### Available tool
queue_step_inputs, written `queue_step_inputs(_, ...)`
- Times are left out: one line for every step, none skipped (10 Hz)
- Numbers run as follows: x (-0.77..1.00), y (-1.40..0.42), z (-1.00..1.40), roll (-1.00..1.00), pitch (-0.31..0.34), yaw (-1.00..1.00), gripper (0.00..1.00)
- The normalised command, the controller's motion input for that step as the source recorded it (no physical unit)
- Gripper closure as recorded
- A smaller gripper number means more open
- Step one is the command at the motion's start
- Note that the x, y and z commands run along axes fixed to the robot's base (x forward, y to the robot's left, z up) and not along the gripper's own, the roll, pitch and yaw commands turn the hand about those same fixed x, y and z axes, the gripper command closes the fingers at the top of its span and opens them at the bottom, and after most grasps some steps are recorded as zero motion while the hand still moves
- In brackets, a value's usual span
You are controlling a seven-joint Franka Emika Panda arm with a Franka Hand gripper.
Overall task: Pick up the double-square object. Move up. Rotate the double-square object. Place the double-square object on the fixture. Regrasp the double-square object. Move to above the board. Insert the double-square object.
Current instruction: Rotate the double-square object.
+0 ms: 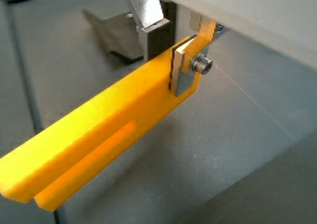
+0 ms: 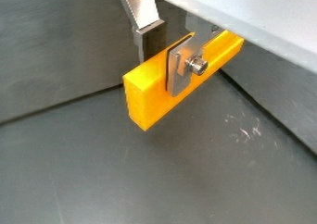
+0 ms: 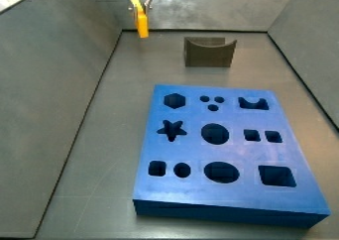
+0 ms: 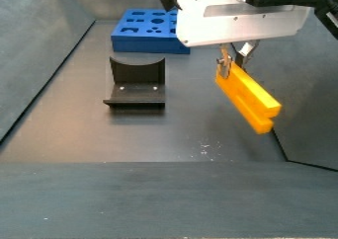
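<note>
Gripper (image 4: 227,61) hanging above floor, fingers (image 1: 184,66) squeezing yellow double-square object (image 4: 248,97) at one end, lifting it in air. Fixture (image 4: 134,91) sitting nearby on floor. Blue board (image 4: 149,31) lying farther back.

We see a dark grey floor (image 3: 79,135) carrying the board (image 3: 225,155), which lies flat on it, and the fixture (image 4: 134,85), which stands on it near the board's far edge, apart from it. The gripper (image 4: 235,57) hangs above the floor, clamped on the double-square object (image 4: 248,97), which touches no surface
</note>
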Motion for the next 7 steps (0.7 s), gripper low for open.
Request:
queue_step_inputs(0.0,0.02,-0.01,-0.1,-0.005,-1.0,1.0)
queue_step_inputs(0.0,0.02,-0.01,-0.1,-0.005,-0.77,1.0)
queue_step_inputs(0.0,0.02,-0.01,-0.1,-0.005,-0.53,1.0)
queue_step_inputs(0.0,0.02,-0.01,-0.1,-0.005,-0.35,1.0)
queue_step_inputs(0.0,0.02,-0.01,-0.1,-0.005,-0.21,1.0)
queue_step_inputs(0.0,0.0,-1.0,0.0,0.0,0.0,1.0)
queue_step_inputs(0.01,0.0,-1.0,0.0,-0.008,0.03,1.0)
